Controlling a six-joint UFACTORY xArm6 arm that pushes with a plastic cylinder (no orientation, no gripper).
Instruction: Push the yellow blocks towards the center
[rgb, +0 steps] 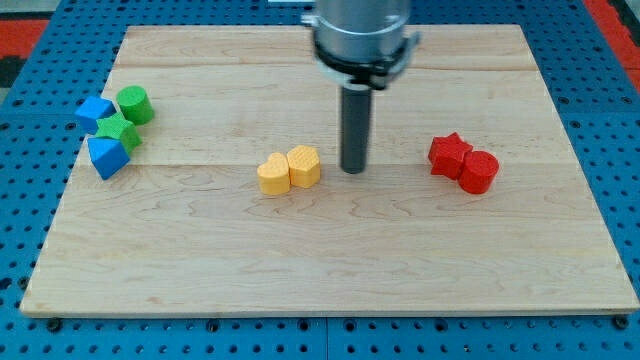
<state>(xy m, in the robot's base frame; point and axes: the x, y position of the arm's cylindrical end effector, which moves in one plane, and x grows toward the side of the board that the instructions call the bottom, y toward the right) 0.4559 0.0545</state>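
Camera view: no claw, just a bare rod, nothing held. My tip (353, 170) is on the surface (200, 260). 2 touching yellow blocks (289, 170) sit just to its view-left, pair's long axis left-right, near center.

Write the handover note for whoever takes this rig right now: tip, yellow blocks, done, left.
My tip rests on the board just to the view's right of the two yellow blocks, apart from them.
The yellow heart block and the yellow block touch each other, a little to the view's left of the board's middle.
Done: both yellows sit together near the centre.
Left: at most a small nudge toward the view's right; probably from their left side.
Green, blue and red blocks lie far off at the sides.
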